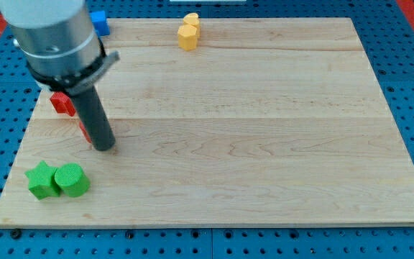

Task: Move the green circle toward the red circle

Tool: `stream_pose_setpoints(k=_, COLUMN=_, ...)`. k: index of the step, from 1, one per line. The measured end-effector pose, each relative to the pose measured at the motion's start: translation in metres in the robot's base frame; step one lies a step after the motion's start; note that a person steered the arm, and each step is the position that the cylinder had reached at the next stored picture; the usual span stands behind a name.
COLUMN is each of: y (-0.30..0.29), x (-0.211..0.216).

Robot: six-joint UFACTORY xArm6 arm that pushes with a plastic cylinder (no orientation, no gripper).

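Right now our tip (105, 146) rests on the wooden surface (264, 144) at the left side; we carry no pincer, only a plain dark rod, so nothing is grasped or clenched. Just beside the tip, partly hidden behind the rod, peeks a red block (84, 130) that we take for the red circle, though its shape is hard to tell. A second red block (62, 103) lies slightly farther. Nearer and to the left sits the green circle (72, 180), touching a green star (41, 180). We judge the push not yet begun: the circle is apart from our tip. At the far edge sit yellow blocks (188, 32) and a blue block (99, 22). Blocks look smooth and matte; the board shows pale grain.
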State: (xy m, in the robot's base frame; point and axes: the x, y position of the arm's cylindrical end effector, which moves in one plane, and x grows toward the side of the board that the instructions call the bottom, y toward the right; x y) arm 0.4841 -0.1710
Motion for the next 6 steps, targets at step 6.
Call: stream_pose_setpoints(k=6, y=-0.040, x=0.084)
